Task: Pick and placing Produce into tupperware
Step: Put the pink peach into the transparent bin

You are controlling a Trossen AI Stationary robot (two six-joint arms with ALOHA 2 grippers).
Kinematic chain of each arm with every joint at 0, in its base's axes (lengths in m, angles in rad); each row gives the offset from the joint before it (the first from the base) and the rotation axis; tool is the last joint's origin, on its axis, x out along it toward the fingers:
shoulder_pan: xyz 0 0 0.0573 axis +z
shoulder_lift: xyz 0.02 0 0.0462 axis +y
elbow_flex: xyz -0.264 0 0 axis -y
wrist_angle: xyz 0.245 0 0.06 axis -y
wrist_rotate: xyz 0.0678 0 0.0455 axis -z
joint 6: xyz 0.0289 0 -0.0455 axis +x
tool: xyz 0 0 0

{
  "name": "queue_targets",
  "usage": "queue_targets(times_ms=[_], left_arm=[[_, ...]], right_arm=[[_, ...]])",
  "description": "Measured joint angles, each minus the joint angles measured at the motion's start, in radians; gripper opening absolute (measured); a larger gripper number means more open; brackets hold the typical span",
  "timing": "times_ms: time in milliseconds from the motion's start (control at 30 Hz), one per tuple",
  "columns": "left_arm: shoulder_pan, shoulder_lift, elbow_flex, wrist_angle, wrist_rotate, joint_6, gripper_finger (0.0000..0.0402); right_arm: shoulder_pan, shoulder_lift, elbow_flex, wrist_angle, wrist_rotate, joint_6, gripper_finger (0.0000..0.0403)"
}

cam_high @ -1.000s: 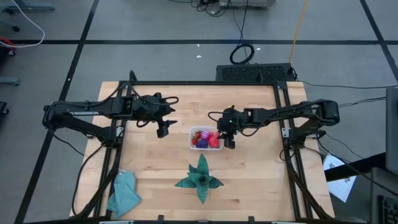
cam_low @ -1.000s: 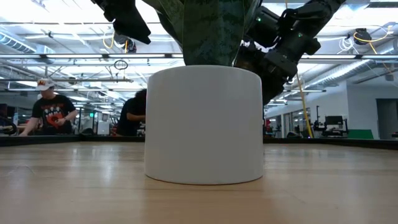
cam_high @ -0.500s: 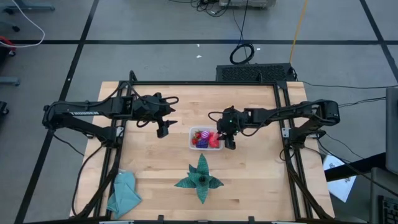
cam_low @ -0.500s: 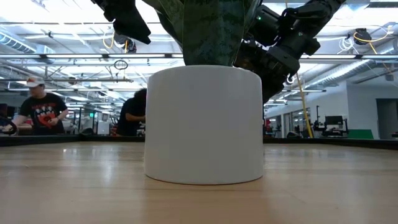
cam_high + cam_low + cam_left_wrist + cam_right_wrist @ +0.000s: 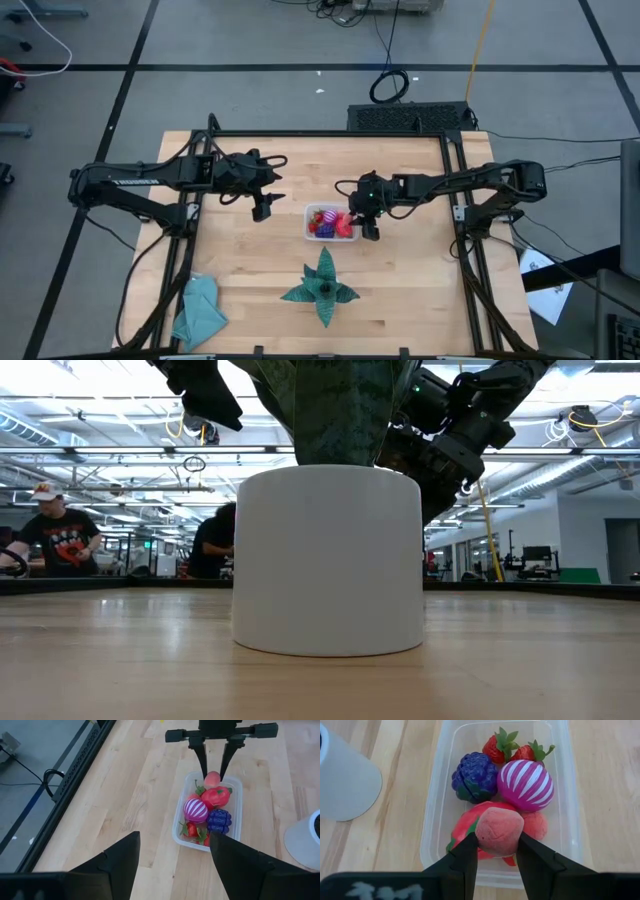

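My right gripper holds a pink fruit between its two fingers, closed on both sides of it. The fruit hangs just above the near end of the tupperware, over the produce that lies inside. Directly under it there is a red fruit and another pink one. Farther in the box I see a magenta ball with white stripes and, beside it, a purple grape-like fruit. At the far end there are two strawberries with green leaves. A white pot stands on the table near the tupperware, not touching it.

In the high view the tupperware is in the middle of the table, with my right gripper at its right end. My left gripper waits to the left of the box, well apart from it, with its fingers wide and nothing between them. A green leafy plant is on the near side of the box, and a teal cloth lies at the near left corner.

In the low view the pot hides the tupperware.
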Motion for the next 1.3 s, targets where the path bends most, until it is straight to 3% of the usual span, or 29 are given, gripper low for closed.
queue_targets(times_ms=[867, 1300], left_arm=[[0.000, 0.000, 0.000, 0.000, 0.000, 0.000, 0.0244], [0.000, 0.000, 0.000, 0.001, 0.000, -0.001, 0.0244]], right_arm=[[0.017, 0.000, 0.000, 0.010, 0.000, -0.051, 0.0112], [0.029, 0.076, 0.002, 0.076, -0.001, -0.078, 0.0112]])
